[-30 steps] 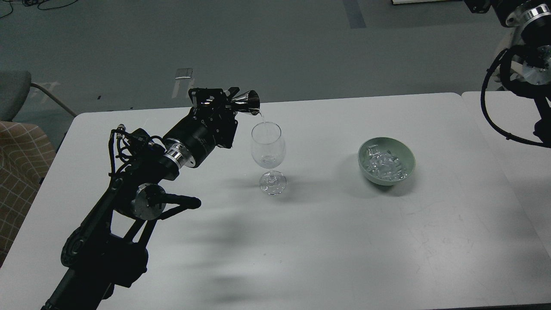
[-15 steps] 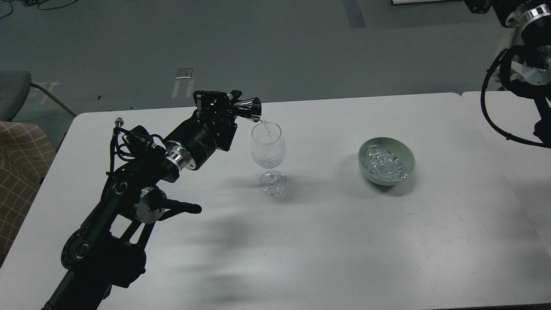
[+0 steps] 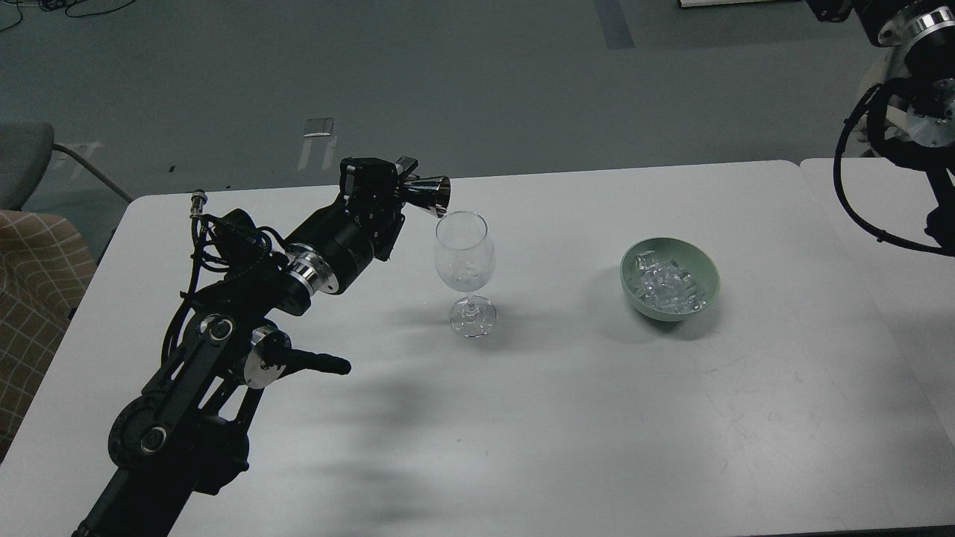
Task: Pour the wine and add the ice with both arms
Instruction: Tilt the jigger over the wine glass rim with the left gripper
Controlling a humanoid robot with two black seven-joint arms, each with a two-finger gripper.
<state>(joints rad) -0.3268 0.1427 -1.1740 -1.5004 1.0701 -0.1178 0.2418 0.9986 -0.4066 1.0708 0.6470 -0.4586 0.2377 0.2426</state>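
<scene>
A clear stemmed wine glass [image 3: 464,257] stands upright near the middle of the white table [image 3: 567,403], with a little clear liquid in its bowl. My left gripper [image 3: 406,188] is shut on a shiny metal jigger [image 3: 431,195], tipped on its side with its mouth just above the glass's left rim. No stream shows. Several clear ice cubes [image 3: 665,287] lie in a pale green bowl [image 3: 670,259] to the right of the glass. My right arm [image 3: 914,112] hangs at the top right corner; its gripper is out of view.
A second white table [image 3: 888,246] adjoins on the right. A chair with checked fabric [image 3: 33,276] stands beyond the table's left edge. Grey floor lies behind the table.
The jigger has tipped further and dropped slightly toward the glass rim. The thin stream of liquid seen earlier has stopped. My left elbow has shifted a little. The right arm has not moved.
</scene>
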